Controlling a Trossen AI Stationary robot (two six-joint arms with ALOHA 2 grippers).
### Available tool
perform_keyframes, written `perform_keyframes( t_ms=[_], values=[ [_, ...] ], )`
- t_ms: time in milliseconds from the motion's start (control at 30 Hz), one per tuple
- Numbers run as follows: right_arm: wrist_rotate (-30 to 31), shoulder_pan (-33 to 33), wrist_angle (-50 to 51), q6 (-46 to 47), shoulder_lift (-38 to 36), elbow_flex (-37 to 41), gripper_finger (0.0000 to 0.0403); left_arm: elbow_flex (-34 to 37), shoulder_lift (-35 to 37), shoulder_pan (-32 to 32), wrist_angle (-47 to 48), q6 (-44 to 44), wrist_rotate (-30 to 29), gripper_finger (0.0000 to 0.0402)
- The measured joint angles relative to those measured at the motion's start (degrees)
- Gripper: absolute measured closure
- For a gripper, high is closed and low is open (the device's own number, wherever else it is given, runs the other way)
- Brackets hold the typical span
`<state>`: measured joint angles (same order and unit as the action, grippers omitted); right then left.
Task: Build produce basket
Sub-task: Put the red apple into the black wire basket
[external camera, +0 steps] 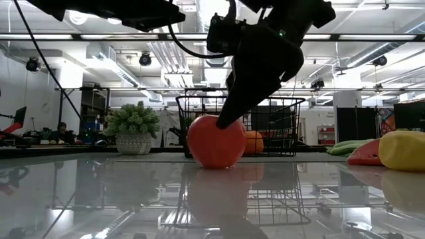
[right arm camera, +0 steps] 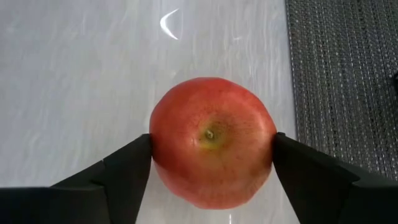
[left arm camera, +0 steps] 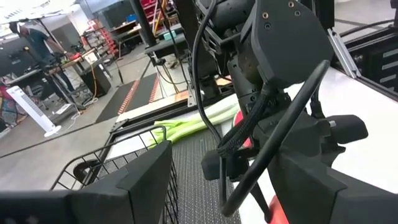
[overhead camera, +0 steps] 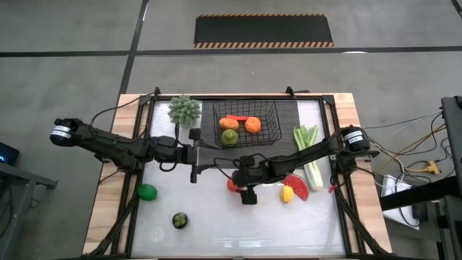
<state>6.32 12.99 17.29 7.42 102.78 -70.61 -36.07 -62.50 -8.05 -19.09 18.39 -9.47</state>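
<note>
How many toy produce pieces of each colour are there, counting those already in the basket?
Orange: 3, two round orange fruits and long carrot, all in the black wire-mesh basket
Red: 2, round red apple and watermelon slice
Green: 3, green apple, round lime, long green-white celery
Yellow: 1, lemon
Total: 9

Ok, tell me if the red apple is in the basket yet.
Out. The red apple sits on the white table in front of the basket, with the right gripper fingers on both of its sides.
</note>
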Motion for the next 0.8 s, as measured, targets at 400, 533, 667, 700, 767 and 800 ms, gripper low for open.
perform_keyframes(
  t_ms=[400, 533, 667, 700, 767, 800],
  values=[
    [-0.91, -0.02, 3.09, -0.02, -1.02, -1.31, 0.0148, 0.00, 0.45, 0.02, 0.12, -1.51, 0.00, 0.0162],
    [-1.14, -0.02, 9.31, -1.10, -4.07, -4.88, 0.0147, 0.00, 1.60, -0.04, 0.01, -1.90, 0.00, 0.0162],
    [-0.39, -0.67, 16.27, -2.77, -8.26, -10.05, 0.0147, 0.00, 1.69, -0.04, 0.22, -2.69, 0.00, 0.0162],
    [0.18, -1.12, 18.01, -2.84, -9.31, -11.47, 0.0147, 0.00, 1.73, -0.04, 0.26, -2.69, 0.00, 0.0162],
    [2.84, -2.51, 21.80, -2.72, -11.42, -14.23, 0.0147, 0.00, 1.75, -0.04, 0.30, -2.67, 0.00, 0.0162],
    [4.80, -3.46, 23.60, -2.60, -12.40, -15.70, 0.0147, 0.00, 1.77, -0.02, 0.34, -2.67, 0.00, 0.0162]
  ],
)
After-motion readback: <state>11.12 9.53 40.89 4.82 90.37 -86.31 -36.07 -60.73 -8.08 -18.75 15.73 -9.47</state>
